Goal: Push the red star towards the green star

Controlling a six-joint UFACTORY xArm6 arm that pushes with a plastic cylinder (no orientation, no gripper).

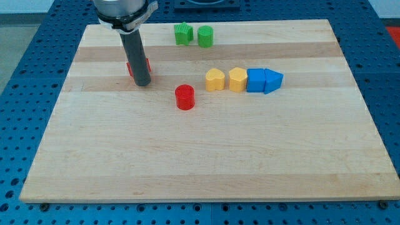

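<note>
The red star (147,65) lies at the upper left of the board, mostly hidden behind my rod. My tip (142,84) rests at the star's lower edge, touching or nearly touching it. The green star (183,34) sits near the view's top, up and to the right of the red star, with a green cylinder (205,36) right beside it on its right.
A red cylinder (185,97) stands below and right of my tip. A row to the right holds a yellow block (215,80), a second yellow block (237,79), a blue cube (255,80) and a blue triangle (273,80). The wooden board (200,156) ends at blue perforated table.
</note>
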